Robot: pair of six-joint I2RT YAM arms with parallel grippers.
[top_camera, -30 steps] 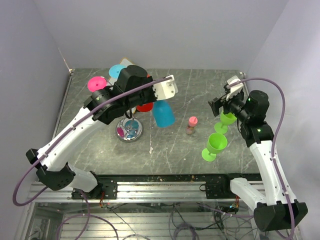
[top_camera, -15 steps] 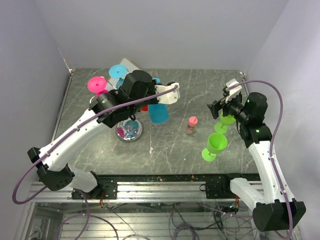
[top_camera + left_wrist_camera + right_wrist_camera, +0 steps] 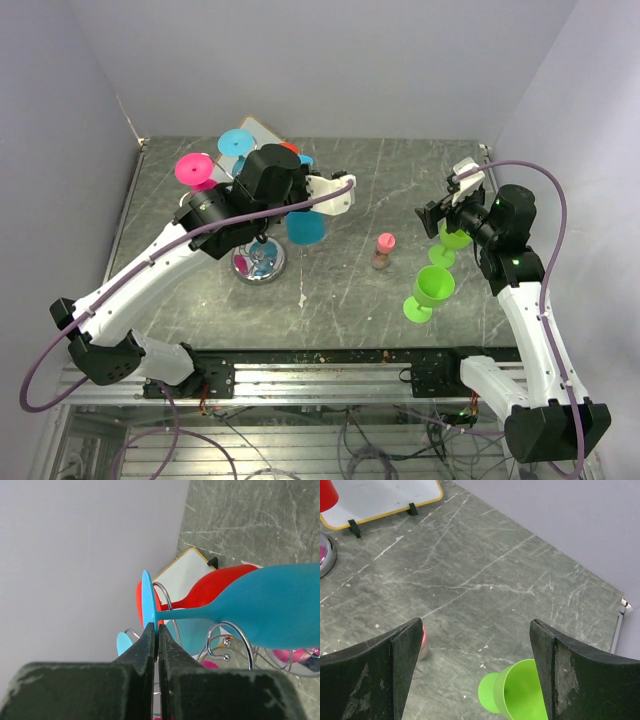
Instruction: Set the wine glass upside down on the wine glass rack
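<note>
We see the blue wine glass (image 3: 270,605), middle right of the left wrist view, as smooth plastic with a soft sheen. The wine glass rack (image 3: 259,265) is bright metal wire, its round base mirror-shiny. The tabletop (image 3: 470,570) looks like matt grey stone, veined and scratched. The green glass (image 3: 517,692) at the lower edge is glossy plastic.

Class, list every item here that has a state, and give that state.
left end effector, shut on blue wine glass
blue wine glass, upside down, held by foot
right end effector, open, empty
red glass, hanging on wine glass rack
nearer green glass, on its side on table
</note>
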